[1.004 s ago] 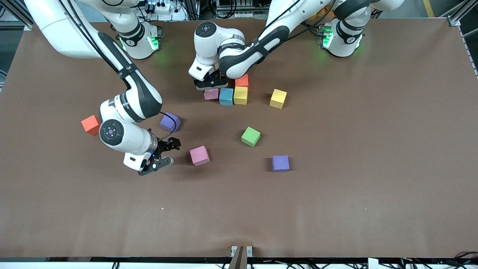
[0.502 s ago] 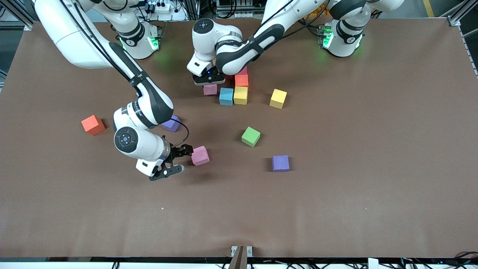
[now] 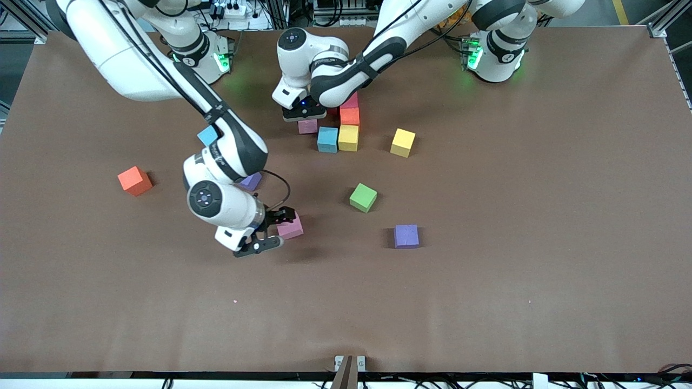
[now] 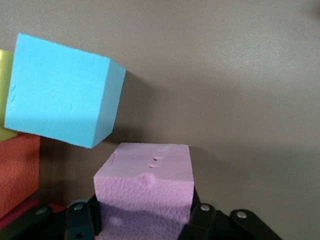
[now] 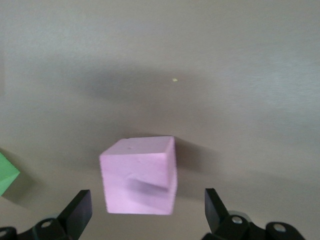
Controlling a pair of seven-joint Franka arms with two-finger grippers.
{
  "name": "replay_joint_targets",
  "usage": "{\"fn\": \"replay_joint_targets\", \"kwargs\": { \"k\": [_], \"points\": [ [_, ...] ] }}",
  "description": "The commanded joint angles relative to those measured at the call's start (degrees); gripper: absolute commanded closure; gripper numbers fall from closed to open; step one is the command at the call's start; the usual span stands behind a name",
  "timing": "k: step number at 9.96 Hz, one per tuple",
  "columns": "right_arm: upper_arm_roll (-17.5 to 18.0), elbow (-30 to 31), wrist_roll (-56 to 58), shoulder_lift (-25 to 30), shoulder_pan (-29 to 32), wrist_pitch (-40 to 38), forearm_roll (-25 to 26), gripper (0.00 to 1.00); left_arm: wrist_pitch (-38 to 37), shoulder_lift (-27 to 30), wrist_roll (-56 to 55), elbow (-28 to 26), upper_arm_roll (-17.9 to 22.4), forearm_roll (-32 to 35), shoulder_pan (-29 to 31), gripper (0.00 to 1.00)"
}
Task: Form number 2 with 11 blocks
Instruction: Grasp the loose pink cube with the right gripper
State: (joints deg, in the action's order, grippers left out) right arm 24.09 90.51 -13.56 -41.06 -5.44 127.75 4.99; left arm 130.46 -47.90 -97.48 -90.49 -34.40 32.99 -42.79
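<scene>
- Front view: the left gripper (image 3: 304, 114) pinches a pink block (image 3: 307, 126) beside the light blue block (image 3: 327, 139) in the started number 2 (image 3: 346, 127), upper centre of the frame.
- Front view: the right gripper (image 3: 274, 229), fingers spread, flanks a second pink block (image 3: 291, 227), left of centre on the counter (image 3: 486, 297).
- Left wrist view: the pinched cube sits bottom centre.
- Right wrist view: pink cube between spread fingers (image 5: 80, 210).
</scene>
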Motion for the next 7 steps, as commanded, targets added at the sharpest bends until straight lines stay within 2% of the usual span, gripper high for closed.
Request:
{"fn": "replay_joint_targets", "kwargs": {
  "k": [1, 3, 7],
  "points": [
    [-0.45, -2.18, -1.21, -2.79, -1.67, 1.97, 0.19, 0.0, -1.17, 0.18, 2.81, 1.28, 1.44, -1.7, 0.33, 0.82],
    [-1.68, -2.18, -0.5, -4.03, -1.77, 3.54, 0.54, 0.0, -1.17, -0.17, 4.92, 1.89, 2.67, -1.7, 0.42, 0.81],
    [-1.86, -2.09, -0.59, -5.44, -2.12, 7.16, 0.11, 0.0, -1.17, -1.32, 5.63, 3.39, 2.76, -3.01, -0.54, 0.81]
  ]
}}
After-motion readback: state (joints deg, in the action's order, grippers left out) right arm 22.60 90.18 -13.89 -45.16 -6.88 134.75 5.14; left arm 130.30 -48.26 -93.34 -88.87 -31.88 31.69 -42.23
